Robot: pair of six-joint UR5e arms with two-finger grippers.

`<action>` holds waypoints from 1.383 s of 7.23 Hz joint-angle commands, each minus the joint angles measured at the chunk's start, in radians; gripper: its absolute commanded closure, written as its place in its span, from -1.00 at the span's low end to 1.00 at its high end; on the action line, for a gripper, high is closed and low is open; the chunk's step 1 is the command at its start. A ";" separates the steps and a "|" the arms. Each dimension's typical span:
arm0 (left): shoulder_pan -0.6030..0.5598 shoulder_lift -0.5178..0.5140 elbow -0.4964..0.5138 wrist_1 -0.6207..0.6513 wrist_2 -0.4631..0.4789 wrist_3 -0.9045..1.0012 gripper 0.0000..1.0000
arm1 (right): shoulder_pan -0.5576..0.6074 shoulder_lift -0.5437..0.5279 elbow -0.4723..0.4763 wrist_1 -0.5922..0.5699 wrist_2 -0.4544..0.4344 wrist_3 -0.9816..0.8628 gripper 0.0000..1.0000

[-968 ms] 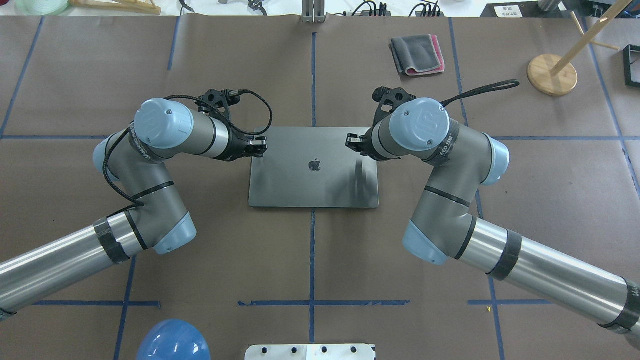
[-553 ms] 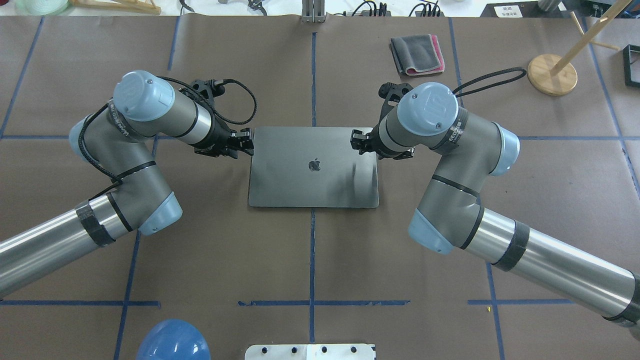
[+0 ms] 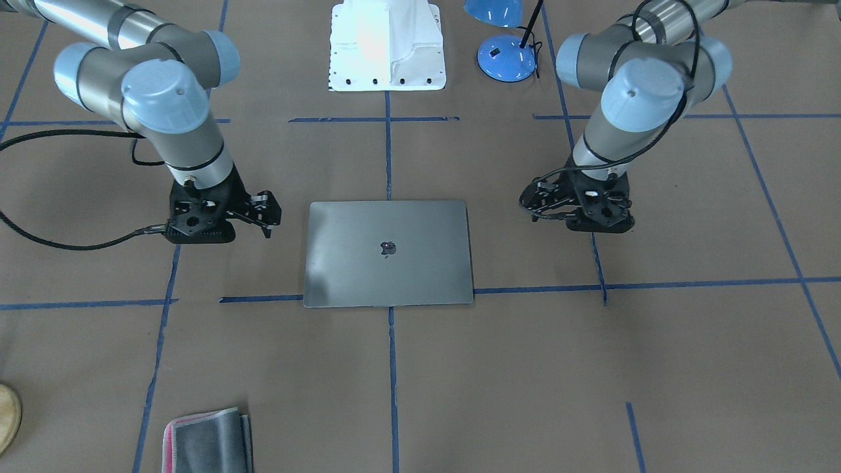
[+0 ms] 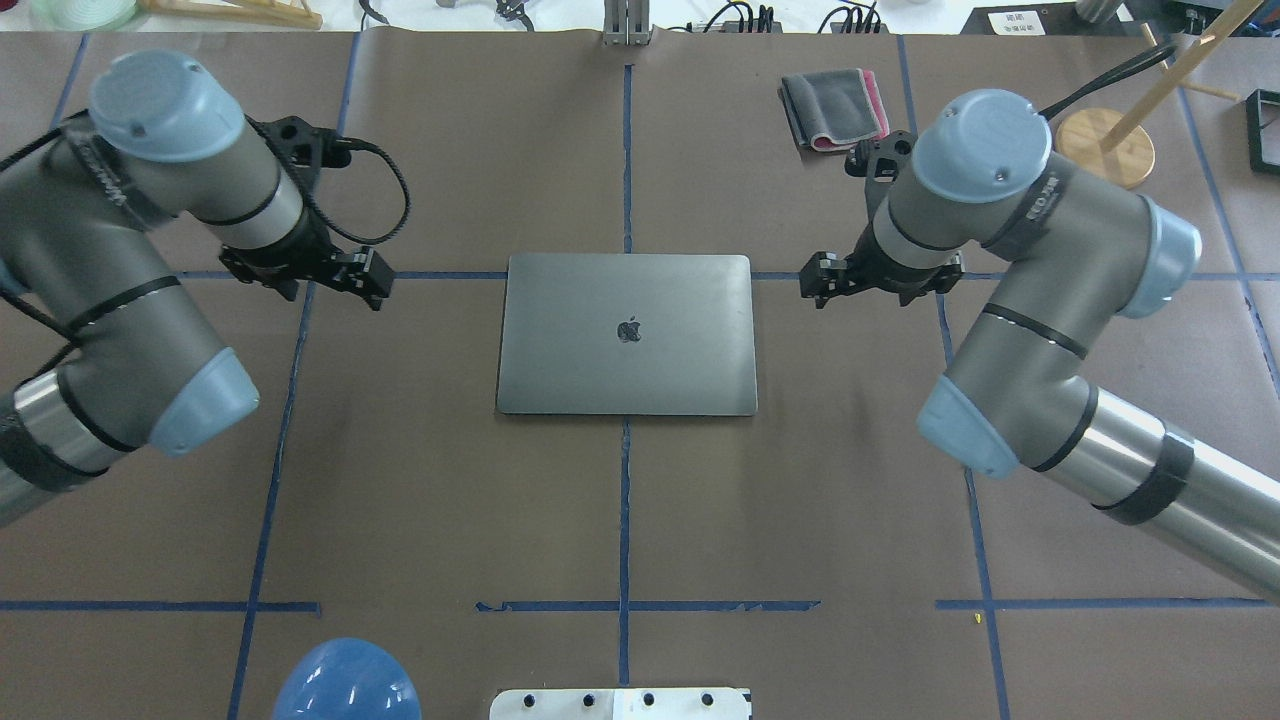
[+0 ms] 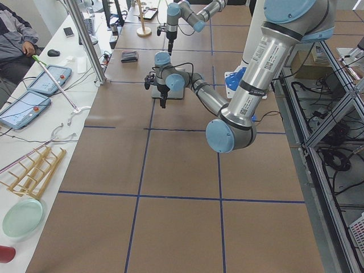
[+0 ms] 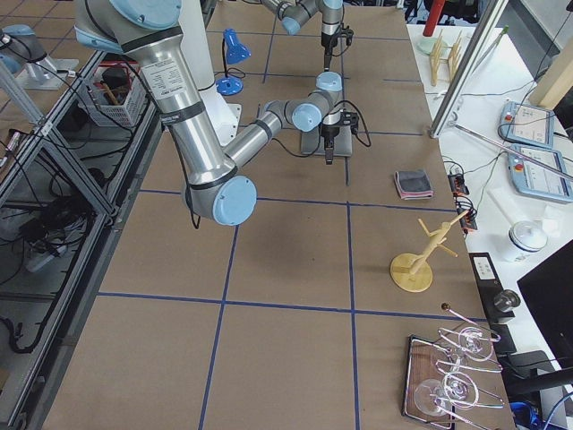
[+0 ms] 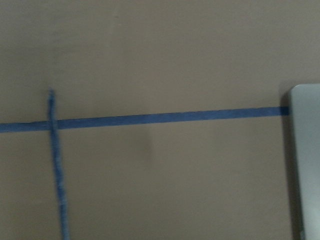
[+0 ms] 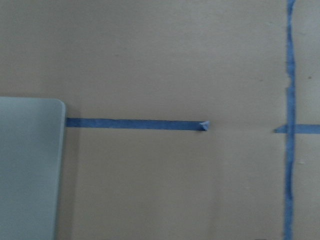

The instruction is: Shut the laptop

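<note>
The space-grey laptop [image 4: 627, 335] lies closed and flat at the table's centre, apple logo up; it also shows in the front view [image 3: 387, 253]. My left gripper [image 4: 378, 282] hangs over bare table to the laptop's left, clear of it, fingers wide open and empty; in the front view it [image 3: 531, 205] is on the right. My right gripper [image 4: 810, 280] hangs just off the laptop's right far corner, also wide open and empty, and shows in the front view [image 3: 268, 215]. Each wrist view shows only a laptop edge [image 7: 306, 165] [image 8: 30, 170] and blue tape.
A folded grey cloth with a pink edge [image 4: 835, 108] lies at the far right. A wooden stand [image 4: 1105, 148] is beyond it. A blue lamp [image 4: 345, 685] and a white base plate [image 4: 620, 703] sit at the near edge.
Both grippers have moved off the laptop lid outward, the left one to the left and the right one to the right. The laptop has stayed closed and still.
</note>
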State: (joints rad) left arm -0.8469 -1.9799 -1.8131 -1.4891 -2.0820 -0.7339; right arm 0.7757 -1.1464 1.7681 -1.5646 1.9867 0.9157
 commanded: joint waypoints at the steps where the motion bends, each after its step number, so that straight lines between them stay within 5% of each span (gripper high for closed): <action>1: -0.174 0.187 -0.113 0.109 -0.021 0.346 -0.99 | 0.141 -0.186 0.083 -0.015 0.087 -0.305 -1.00; 3: -0.407 0.320 -0.077 0.112 -0.177 0.631 -0.99 | 0.326 -0.353 0.103 -0.008 0.177 -0.621 -1.00; 5: -0.553 0.435 -0.042 0.104 -0.210 0.686 -0.99 | 0.547 -0.506 0.099 -0.008 0.285 -0.924 -0.99; 7: -0.592 0.496 -0.041 0.099 -0.221 0.703 -0.99 | 0.677 -0.625 0.096 -0.008 0.317 -1.000 -1.00; 10: -0.664 0.613 -0.069 0.092 -0.318 0.709 -0.99 | 0.702 -0.639 0.085 -0.009 0.310 -0.977 -1.00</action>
State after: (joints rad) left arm -1.4759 -1.4034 -1.8689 -1.3956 -2.3488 -0.0268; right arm 1.4704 -1.7799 1.8604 -1.5743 2.2973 -0.0669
